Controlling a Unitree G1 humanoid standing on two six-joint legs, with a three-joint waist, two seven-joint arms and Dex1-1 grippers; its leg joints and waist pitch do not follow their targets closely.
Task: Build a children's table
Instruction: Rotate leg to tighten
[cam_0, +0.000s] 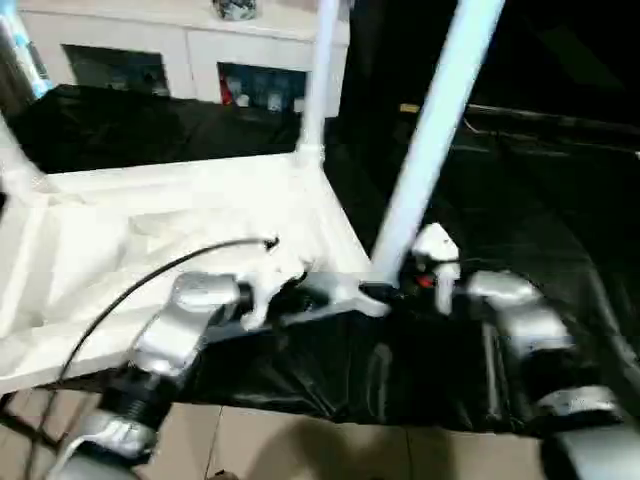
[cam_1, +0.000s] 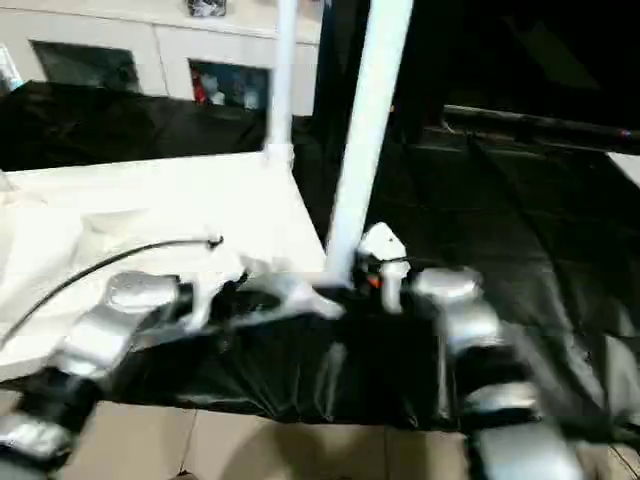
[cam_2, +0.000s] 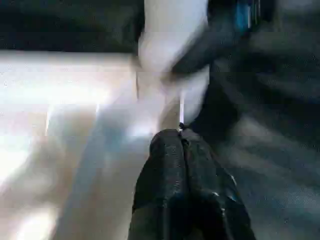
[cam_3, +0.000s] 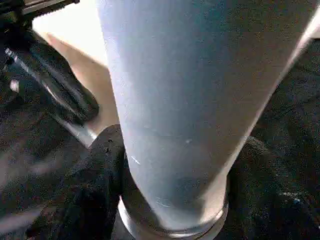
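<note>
A: Right gripper (cam_3: 172, 200) status?
B: Clamped on leg (cam_0: 432, 135), black fingers (cam_3: 87, 195) either side of tube, just above its metal-looking end ring. Leg tilted, base at near right corner of tabletop (cam_0: 150, 235).

A: Left gripper (cam_2: 181, 150)?
B: Fingers pressed together, nothing between. Tips touching or just short of corner socket (cam_2: 172, 90), can't tell which. Right gripper's finger visible just past it in left wrist view.

A: Tabletop position?
B: Underside up, flat on black sheet (cam_0: 520, 240), spanning left half of head views. Near edge just short of tiled floor (cam_0: 290, 445).

A: Other legs?
B: Second leg (cam_0: 318, 75) upright in far right corner socket. Part of another white piece at far left edge, too cut off to identify.

A: Obstructions?
B: Black cable (cam_0: 150, 275) arcing over tabletop from left forearm (cam_0: 180, 325), ending near working corner. Right forearm (cam_0: 525, 320) crossing black sheet just beside leg base. Both arms crowding same corner.

A: Background?
B: White cabinet (cam_0: 170, 45) with glass doors behind, well apart from work. Small items behind glass, too blurred to name.
</note>
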